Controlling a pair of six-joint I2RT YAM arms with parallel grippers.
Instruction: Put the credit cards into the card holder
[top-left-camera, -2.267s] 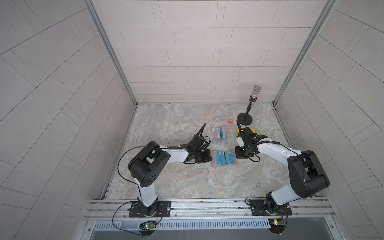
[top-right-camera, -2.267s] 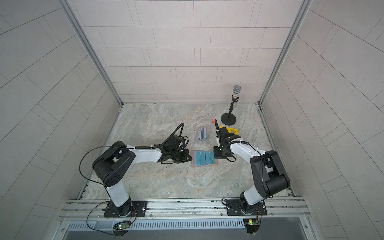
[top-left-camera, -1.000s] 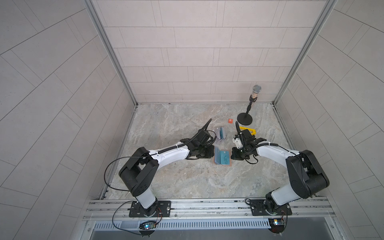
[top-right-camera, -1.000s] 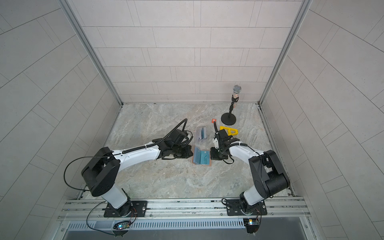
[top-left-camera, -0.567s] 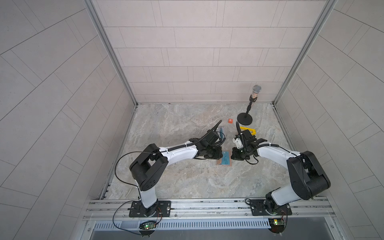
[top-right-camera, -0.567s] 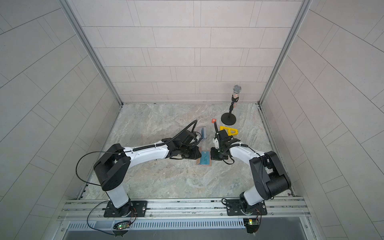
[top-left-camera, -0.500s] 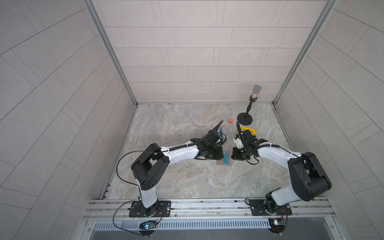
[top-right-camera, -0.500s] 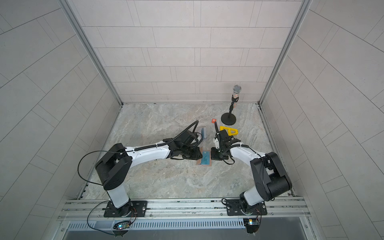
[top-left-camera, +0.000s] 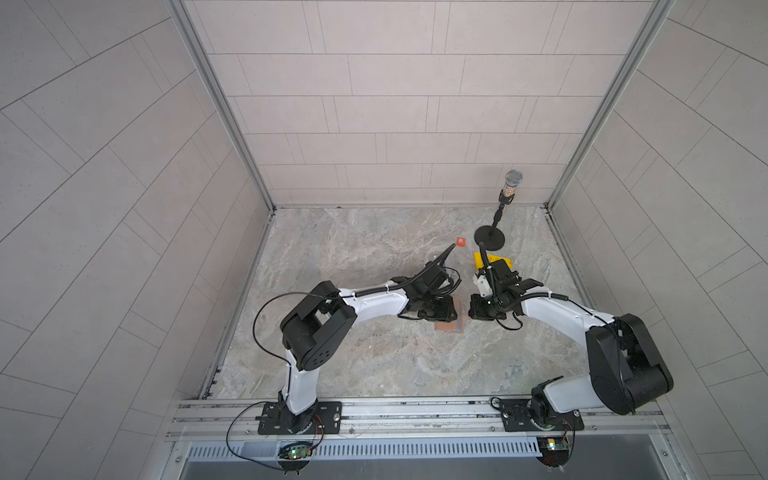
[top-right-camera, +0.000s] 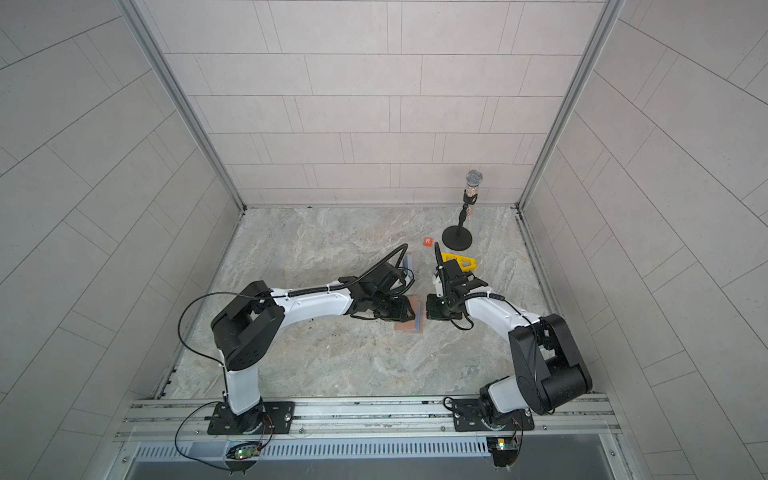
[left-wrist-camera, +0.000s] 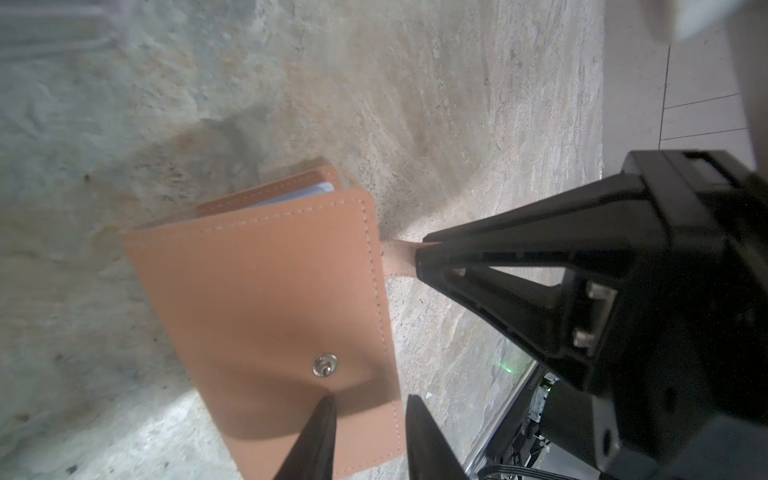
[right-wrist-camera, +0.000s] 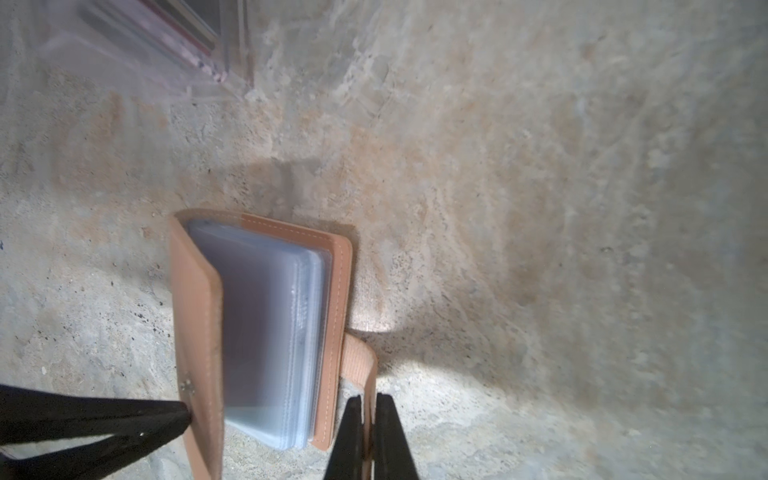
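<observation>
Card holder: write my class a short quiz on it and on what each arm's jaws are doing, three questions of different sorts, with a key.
1. True or false: the card holder lies spread flat with its blue inside facing up.
2. What do the jaws of the right gripper pinch? A) the snap tab B) a black card C) the orange square
3. Fill in: beside the metal snap stud, the jaws of the left gripper stand ____.
Key: 1 false; 2 A; 3 open.
</observation>
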